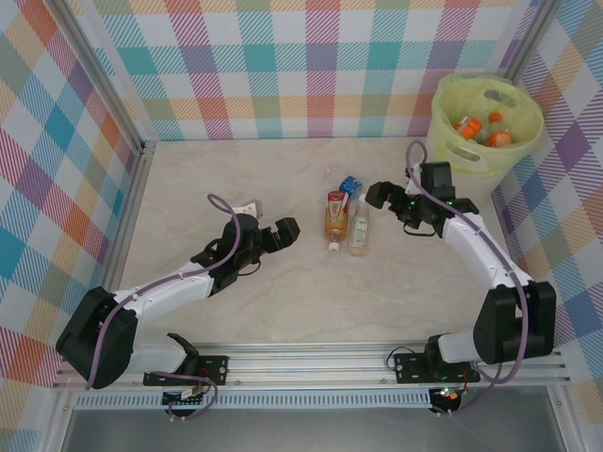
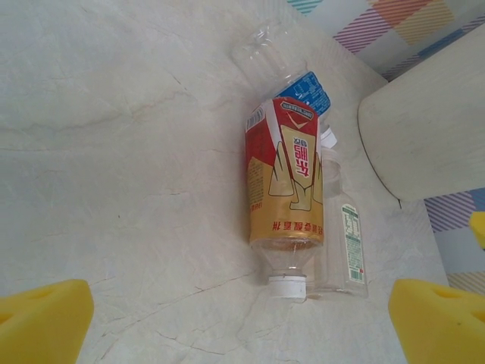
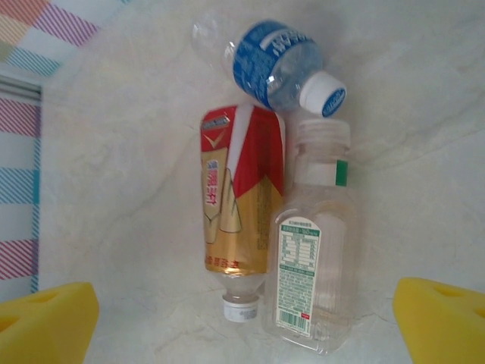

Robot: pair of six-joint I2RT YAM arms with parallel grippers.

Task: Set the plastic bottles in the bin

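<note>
Top external view: three bottles lie together mid-table (image 1: 188, 179), well apart from the bin (image 1: 443, 113) in the far right corner; the bin's green bag (image 1: 528, 132) is folded over its rim, and orange bottles (image 1: 468, 125) lie inside it. The red bottle (image 1: 335, 218) lies with its white cap toward the arms; the clear bottle (image 1: 359, 229) lies just beside it on the right, touching along its length, neck pointing away; the blue bottle (image 1: 350, 185) lies slantwise at their far ends.

The left claw (image 1: 275, 229) is held well above the table left of the group, near but not touching; its jaws stand wide apart with nothing between them. The right claw (image 1: 388, 207) is just right of the clear bottle, between the group and the bin; its jaws are also spread wide and empty.

Left wrist view: yellow pads (image 2: 42, 318) sit in the two lower corners, far apart, with bare table between them; the red bottle's cap points toward the camera, and the bin's pale wall stands at the right edge.

Right wrist view: the pads (image 3: 443, 318) are likewise spread; the blue bottle's white cap rests at the clear bottle's neck, and the red bottle's label presses against the clear bottle's side.
</note>
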